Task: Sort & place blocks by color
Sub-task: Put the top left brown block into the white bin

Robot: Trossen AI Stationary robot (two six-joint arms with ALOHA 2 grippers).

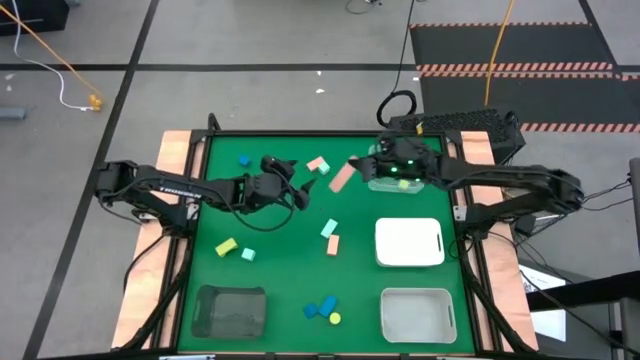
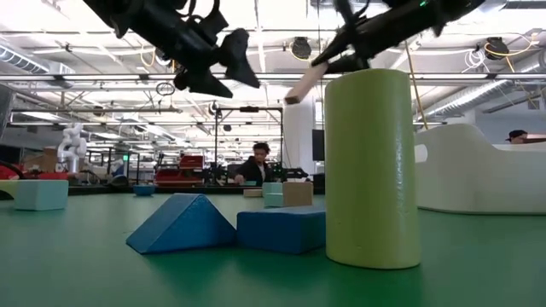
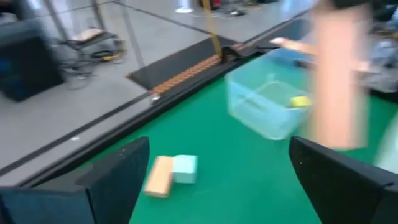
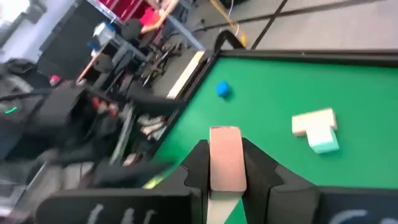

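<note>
My right gripper [image 1: 362,170] hangs over the table's far middle, shut on a salmon pink bar [image 1: 342,177]. My left gripper [image 1: 290,186] is open, in the air just left of that bar, touching nothing. Loose blocks lie on the green mat: a blue one [image 1: 244,160] and a pink one [image 1: 318,165] far, a yellow one [image 1: 226,245] and a mint one [image 1: 247,255] at left, and a mint [image 1: 329,229] and pink [image 1: 333,244] pair in the middle. Blue pieces [image 1: 320,308] with a yellow cylinder [image 2: 371,166] lie near. My right gripper pinches the pink bar between its two fingers, near one end [image 4: 225,177]. The bar lies along the fingers and sticks out past their tips. The fingers come from the table's right, slanting down. The bar is lifted clear, its free end [image 2: 294,94] tilted down.
A clear tray [image 1: 398,183] holding a yellow block [image 3: 300,101] sits at far right below the right wrist. A white tray [image 1: 409,242] sits at mid right, a pale tray [image 1: 418,313] at near right and a dark tray [image 1: 230,310] at near left. People show in the room beyond.
</note>
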